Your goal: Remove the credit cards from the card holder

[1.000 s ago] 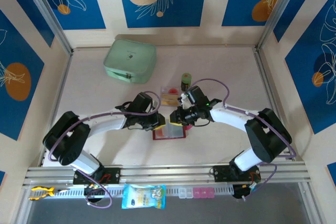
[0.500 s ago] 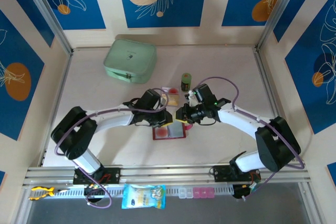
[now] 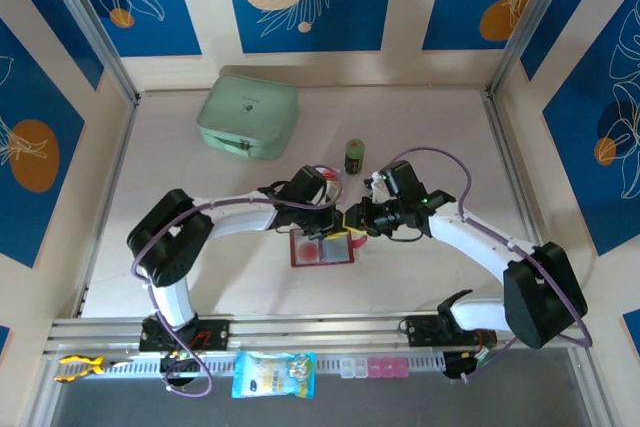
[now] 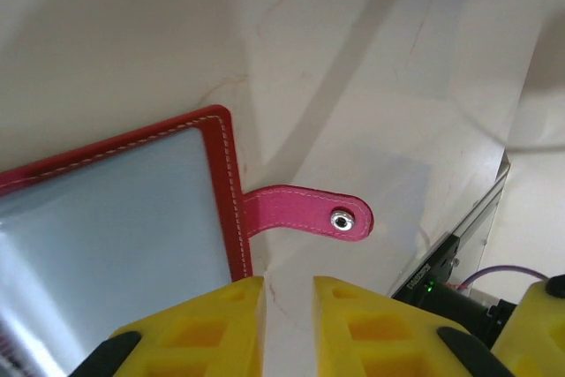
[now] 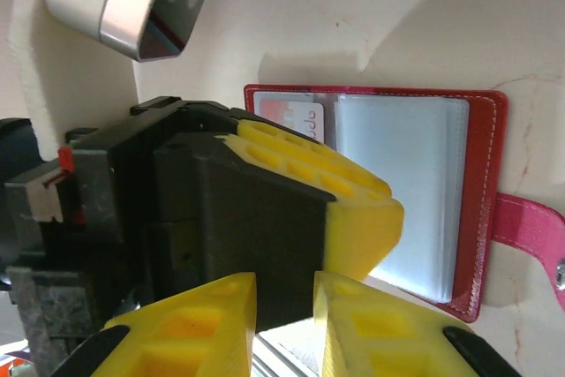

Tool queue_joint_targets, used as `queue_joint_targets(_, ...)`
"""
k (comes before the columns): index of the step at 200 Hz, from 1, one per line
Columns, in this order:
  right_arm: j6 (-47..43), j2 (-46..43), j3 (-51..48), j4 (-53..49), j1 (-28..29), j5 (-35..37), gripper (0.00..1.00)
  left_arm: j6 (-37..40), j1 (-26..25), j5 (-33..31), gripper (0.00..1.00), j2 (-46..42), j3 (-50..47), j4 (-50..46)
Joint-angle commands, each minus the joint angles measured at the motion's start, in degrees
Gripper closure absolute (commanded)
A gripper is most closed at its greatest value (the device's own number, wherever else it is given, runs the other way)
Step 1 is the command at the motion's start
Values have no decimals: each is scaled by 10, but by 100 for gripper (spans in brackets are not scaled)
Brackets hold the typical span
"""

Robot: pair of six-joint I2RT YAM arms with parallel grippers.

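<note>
Top external shows your card holder [image 3: 322,249] open at frame centre, with bare table [image 3: 320,292] below it. One credit card [image 5: 291,116] sits in its sleeve. The left gripper [image 4: 289,306] jaws are narrowly parted and empty, beside the holder's stitched edge. For the right gripper [image 5: 284,306] jaws, you cannot tell.

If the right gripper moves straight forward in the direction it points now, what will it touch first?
Most likely the left gripper: its yellow-tipped black body sits directly ahead of the right gripper, over the open card holder. The gap between them is hard to judge from these views.
</note>
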Motion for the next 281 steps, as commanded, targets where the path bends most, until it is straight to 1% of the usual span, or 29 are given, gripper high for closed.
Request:
queue_joint_targets(1, -7, -18, -12, -23, -5, 4, 76, 13, -11, 20, 79, 16, 19, -8)
queue_joint_targets(38, -3, -21, -13, -28, -5, 8, 76, 22, -10, 1, 76, -11, 7, -19)
queue_joint_targets(78, 5, -8, -11, -13, -4, 2, 76, 22, 10, -25, 76, -59, -32, -28)
queue_joint_targets(116, 7, 27, 4, -3, 9, -4, 76, 20, 35, -39, 76, -103, -82, -31)
queue_joint_targets(146, 8, 66, 21, 8, 28, -7, 76, 18, 56, -61, 77, -140, -119, -49)
queue_joint_targets(165, 10, 98, 34, 17, 42, -11, 77, 20, 70, -72, 78, -162, -138, -61)
queue_joint_targets(207, 13, 162, 65, 42, 74, -13, 80, 17, 90, -72, 82, -189, -179, -62)
queue_joint_targets(258, 13, 222, 84, 62, 88, -21, 83, 13, 97, -66, 87, -186, -213, -43)
queue_joint_targets(281, 13, 242, 81, 73, 88, -28, 86, 13, 97, -67, 89, -184, -219, -41)
